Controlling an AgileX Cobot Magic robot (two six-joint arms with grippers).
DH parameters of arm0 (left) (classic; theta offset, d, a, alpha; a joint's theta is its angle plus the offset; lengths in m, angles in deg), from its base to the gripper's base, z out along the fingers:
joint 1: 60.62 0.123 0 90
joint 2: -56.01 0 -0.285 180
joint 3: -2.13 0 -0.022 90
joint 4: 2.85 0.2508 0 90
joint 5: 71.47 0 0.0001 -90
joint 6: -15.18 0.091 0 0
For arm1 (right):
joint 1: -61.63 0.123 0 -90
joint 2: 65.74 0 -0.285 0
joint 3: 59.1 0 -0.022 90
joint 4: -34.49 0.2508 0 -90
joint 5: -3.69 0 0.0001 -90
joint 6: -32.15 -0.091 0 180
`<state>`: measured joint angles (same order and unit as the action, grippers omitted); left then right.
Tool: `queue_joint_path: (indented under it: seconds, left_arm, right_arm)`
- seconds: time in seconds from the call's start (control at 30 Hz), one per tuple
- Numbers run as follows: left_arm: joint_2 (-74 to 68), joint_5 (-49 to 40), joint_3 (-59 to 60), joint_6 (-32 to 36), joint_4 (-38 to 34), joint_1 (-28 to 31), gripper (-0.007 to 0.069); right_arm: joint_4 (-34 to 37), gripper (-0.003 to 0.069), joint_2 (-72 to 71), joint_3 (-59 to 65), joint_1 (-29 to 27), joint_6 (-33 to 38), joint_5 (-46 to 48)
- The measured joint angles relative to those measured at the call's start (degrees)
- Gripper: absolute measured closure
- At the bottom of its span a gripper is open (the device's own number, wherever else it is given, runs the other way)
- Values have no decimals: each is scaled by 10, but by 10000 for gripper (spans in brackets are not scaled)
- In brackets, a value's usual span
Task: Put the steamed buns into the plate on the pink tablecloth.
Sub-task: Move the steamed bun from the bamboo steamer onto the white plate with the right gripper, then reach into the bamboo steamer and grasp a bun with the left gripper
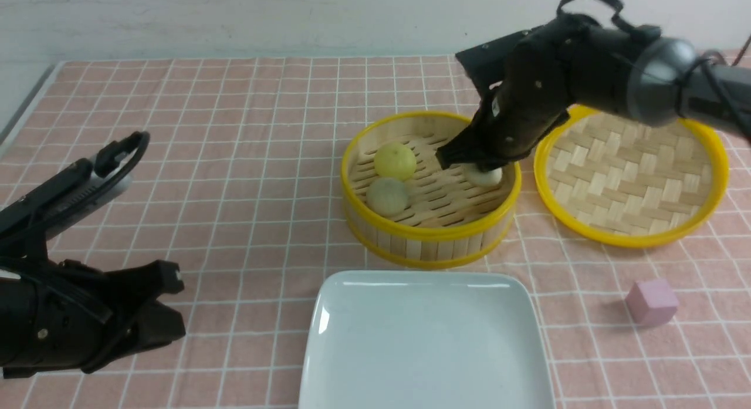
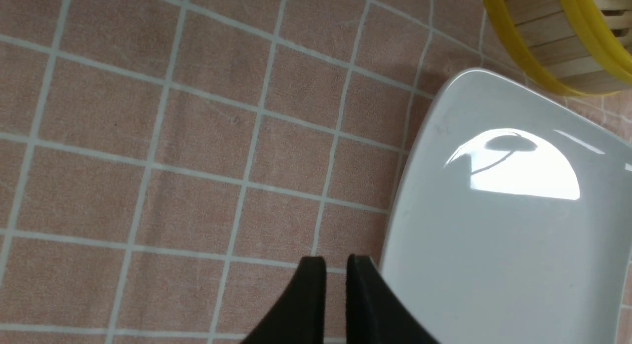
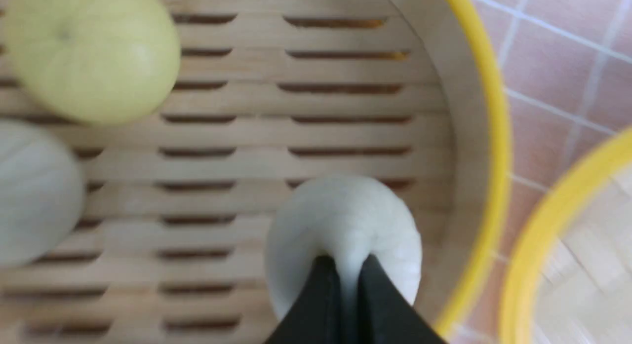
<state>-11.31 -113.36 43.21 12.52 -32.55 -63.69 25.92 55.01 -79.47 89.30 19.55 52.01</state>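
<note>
1. Front: on the pink tablecloth [image 1: 234,162] surface, right jaws meet a white bun [image 1: 488,176] inside the steamer [image 1: 431,236], beyond the plate [image 1: 422,344].
2. Left wrist: left jaws nearly closed, gripping nothing, beside the plate [image 2: 493,265].
3. Right wrist: right jaws, nearly closed, pinch the white bun [image 3: 340,220].

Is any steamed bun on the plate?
No, the plate holds nothing; all three steamed buns sit in the bamboo steamer.

Inside the bamboo steamer [image 1: 431,236] at centre frame sit a round pale yellow bun [image 1: 395,160] on the left, a beige bun [image 1: 387,196] just below it, and a white bun [image 1: 486,175] by the right wall, its top pinched in the right claw [image 3: 348,272]. The glossy white plate [image 1: 422,278] lies flat at lower centre on the pink tablecloth [image 1: 234,162].
</note>
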Motion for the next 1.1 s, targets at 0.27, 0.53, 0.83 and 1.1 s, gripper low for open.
queue_joint_path:
  seconds: [0.27, 0.53, 0.83, 1.1]
  left_arm:
    - [0, 0, 0, 0, 0, 0, 515]
    - [0, 0, 0, 0, 0, 0, 508]
    - [0, 2, 0, 0, 0, 0, 494]
    - [0, 2, 0, 3, 1, 0, 482]
  right_arm:
    - [117, 638, -175, 85, 24, 18, 169]
    - [76, 609, -161, 316, 124, -54, -29]
    - [17, 291, -125, 343, 141, -151, -101]
    - [17, 257, -207, 253, 142, -57, 45]
